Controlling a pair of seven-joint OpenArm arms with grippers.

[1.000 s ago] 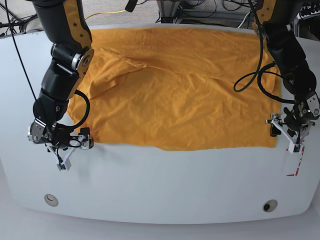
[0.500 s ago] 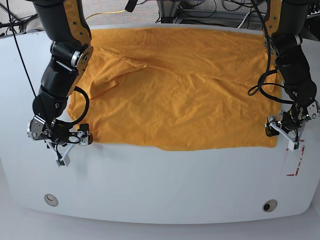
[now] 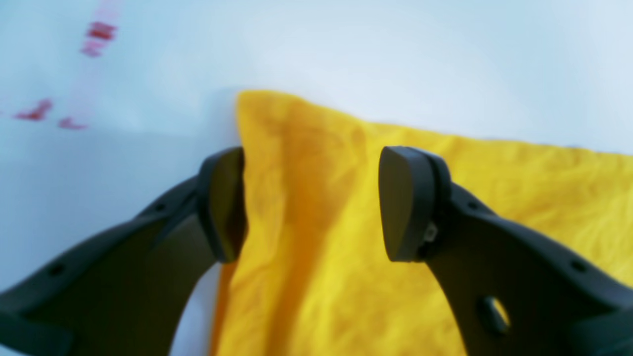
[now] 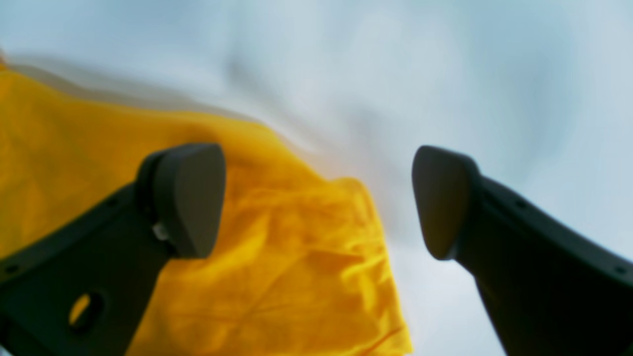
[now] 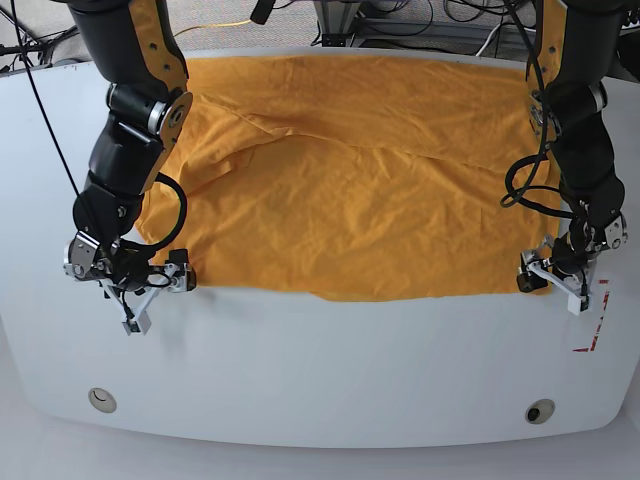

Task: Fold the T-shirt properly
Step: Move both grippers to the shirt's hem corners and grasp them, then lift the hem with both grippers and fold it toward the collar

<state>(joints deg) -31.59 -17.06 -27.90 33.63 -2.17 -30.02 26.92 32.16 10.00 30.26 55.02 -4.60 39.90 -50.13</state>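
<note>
The orange-yellow T-shirt point(image 5: 360, 180) lies spread flat across the far half of the white table point(image 5: 330, 370), plain side up. My left gripper point(image 5: 553, 282) is at its near right corner, low to the table. In the left wrist view the gripper point(image 3: 311, 202) is open and straddles that corner of cloth point(image 3: 494, 188), one pad point(image 3: 225, 202) against the shirt's edge. My right gripper point(image 5: 160, 298) is at the near left corner. In the right wrist view it point(image 4: 316, 200) stands open, with the cloth corner point(image 4: 296, 277) lying between its fingers, nearer the right one.
Red tape marks point(image 5: 592, 325) sit on the table just right of the left gripper, also in the left wrist view as red marks point(image 3: 99, 34). Two round holes point(image 5: 100, 400) point(image 5: 540, 411) lie near the front edge. Cables hang behind the table.
Both grippers have slid inward toward the shirt's near corners: the left one leftward off the red marks, the right one rightward. The shirt has not moved.
</note>
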